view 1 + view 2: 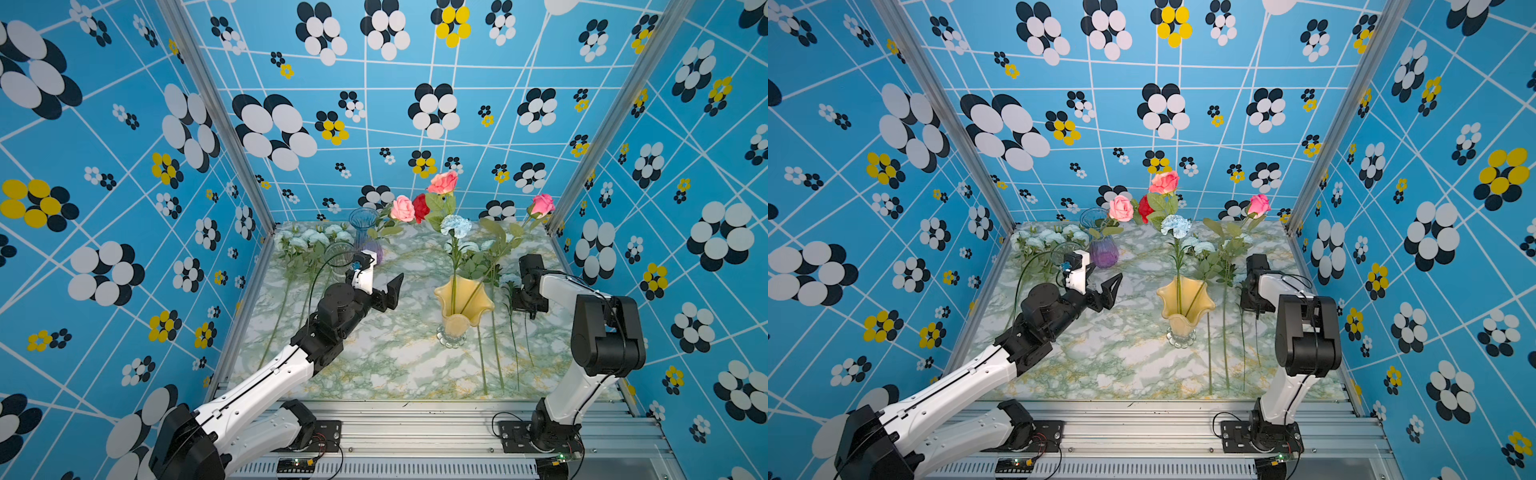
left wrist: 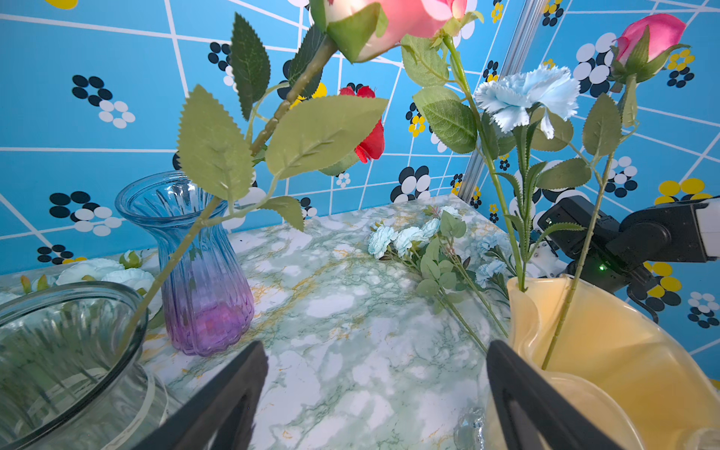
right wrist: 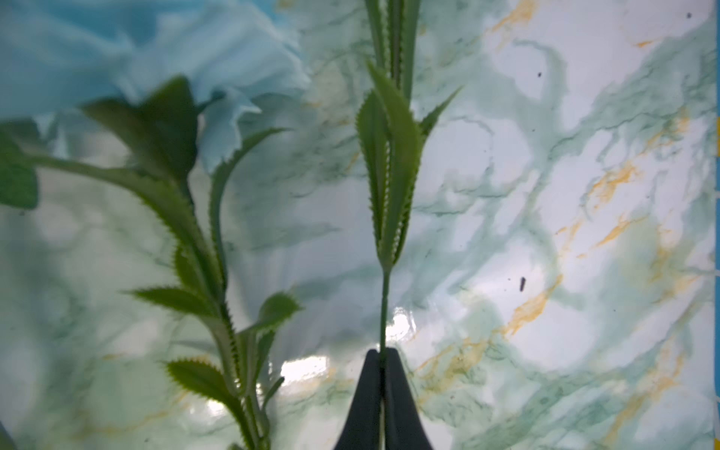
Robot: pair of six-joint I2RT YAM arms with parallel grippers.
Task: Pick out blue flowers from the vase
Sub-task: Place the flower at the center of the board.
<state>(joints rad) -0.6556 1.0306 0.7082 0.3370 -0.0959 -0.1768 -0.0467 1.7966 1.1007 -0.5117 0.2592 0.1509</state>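
The yellow ruffled vase (image 1: 463, 307) (image 1: 1185, 309) (image 2: 607, 350) holds one upright blue flower (image 1: 456, 225) (image 1: 1176, 225) (image 2: 526, 93) and a pink rose (image 1: 542, 204). Other blue flowers lie on the marble table, a bunch at the back left (image 1: 316, 239) and some right of the vase (image 1: 469, 248) (image 2: 405, 239). My right gripper (image 1: 531, 316) (image 3: 383, 356) points down at the table right of the vase. It is shut on a thin green stem (image 3: 383, 304) of a blue flower. My left gripper (image 1: 388, 296) (image 2: 376, 358) hangs open left of the vase, with nothing between its fingers.
A blue-to-purple glass vase (image 1: 365, 232) (image 2: 202, 272) and a clear glass vase (image 1: 338, 259) (image 2: 66, 350) stand at the back left. Pink roses (image 1: 402, 208) and a red rose (image 1: 420, 207) lean over the table's middle. Long stems (image 1: 498, 357) lie along the right side.
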